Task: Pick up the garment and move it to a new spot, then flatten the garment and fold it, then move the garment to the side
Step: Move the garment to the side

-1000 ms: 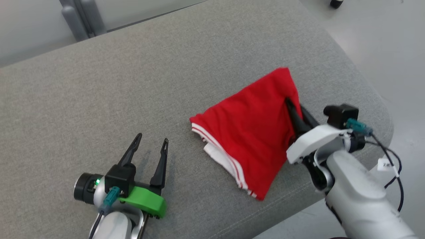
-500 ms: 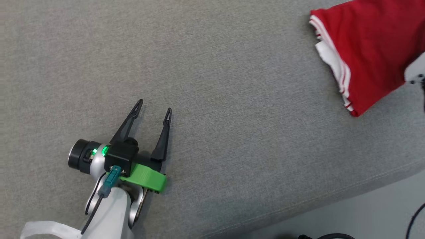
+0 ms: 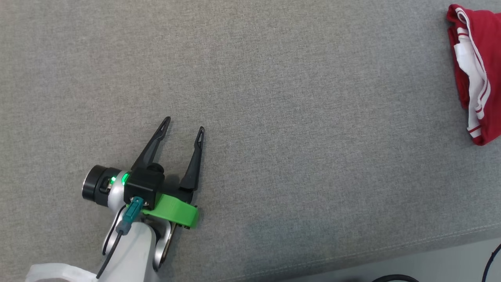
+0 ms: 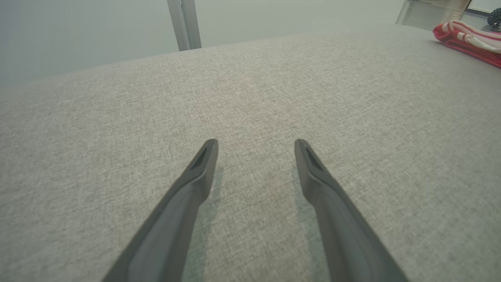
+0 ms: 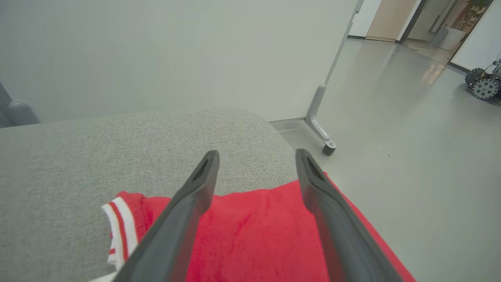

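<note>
Red cloth with white stripes, the garment [image 3: 475, 78], is lying folded on the grey bench [image 3: 293, 117], far over at 2 o'clock in the head view. The left end effector [image 3: 184, 123] is sitting low at 7 o'clock, well apart from it. Its two dark fingers are pointing to 1 o'clock, spread wide and holding nothing. The right end effector [image 5: 256, 152] is hanging just over the garment, fingers spread apart too, gripping nothing, tips reaching toward the bench's rounded corner.
</note>
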